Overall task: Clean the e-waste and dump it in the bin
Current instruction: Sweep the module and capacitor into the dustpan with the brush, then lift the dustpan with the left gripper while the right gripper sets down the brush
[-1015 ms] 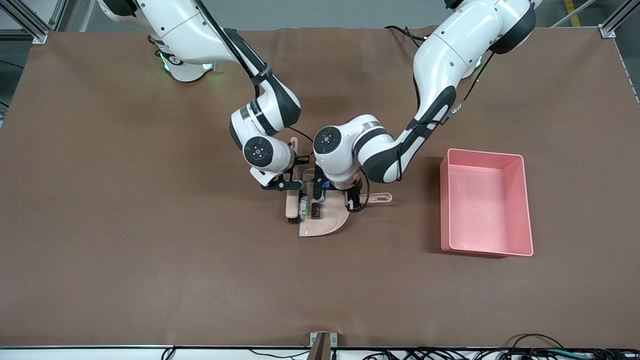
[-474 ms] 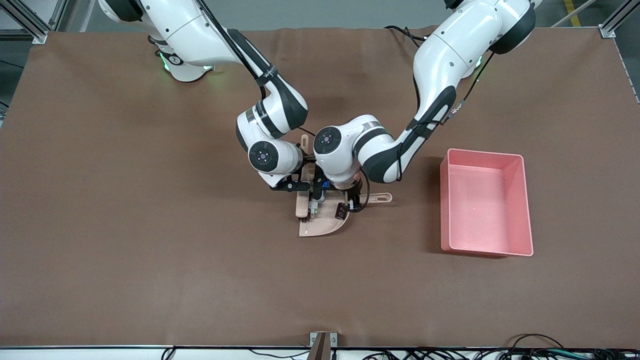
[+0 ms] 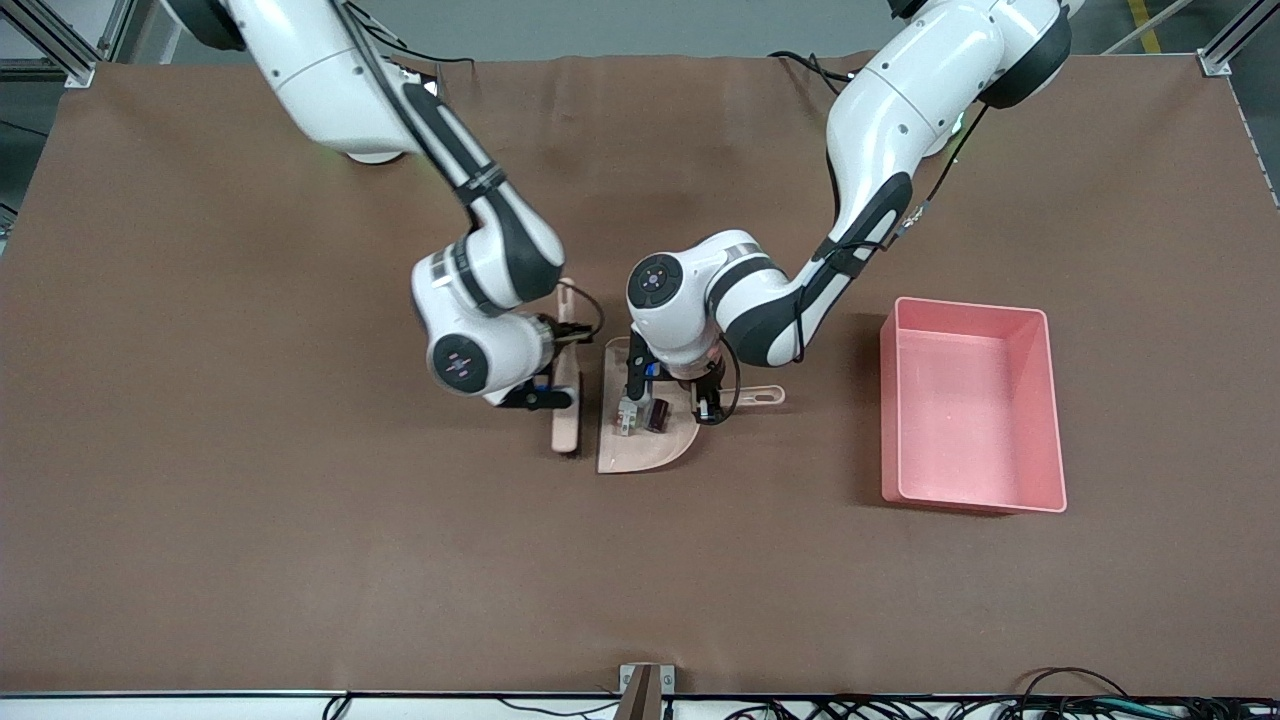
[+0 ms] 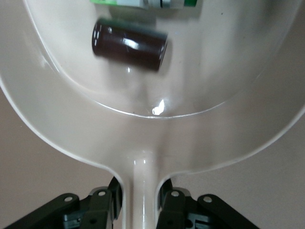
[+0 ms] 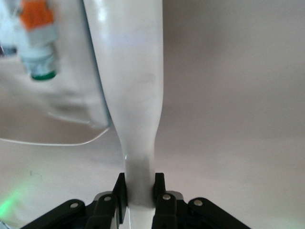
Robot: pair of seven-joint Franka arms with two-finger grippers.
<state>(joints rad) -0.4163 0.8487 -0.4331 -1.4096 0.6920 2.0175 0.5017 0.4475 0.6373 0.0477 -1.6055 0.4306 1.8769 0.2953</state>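
Observation:
The beige dustpan (image 3: pixel 650 452) lies flat on the table mid-way between the arms. In it lie the e-waste parts: the white-grey piece with a green label (image 3: pixel 627 416) and the dark stubby cylinder (image 3: pixel 657 415). My left gripper (image 3: pixel 708 404) is shut on the dustpan's handle (image 4: pixel 139 191); its wrist view shows the cylinder (image 4: pixel 129 44) and the green label (image 4: pixel 147 2) in the pan (image 4: pixel 143 129). My right gripper (image 3: pixel 556 393) is shut on the beige brush (image 3: pixel 565 420), held beside the pan toward the right arm's end. The right wrist view shows the brush (image 5: pixel 129 71) and the white-grey piece (image 5: pixel 38 45).
The pink bin (image 3: pixel 968 309) stands on the brown table toward the left arm's end, a short way from the dustpan's handle. It holds nothing that I can see.
The right gripper swept the brush into the dustpan, pushing both parts further in, then drew it back out toward the right arm's end. The cylinder rolled within the pan. The left gripper stayed put.

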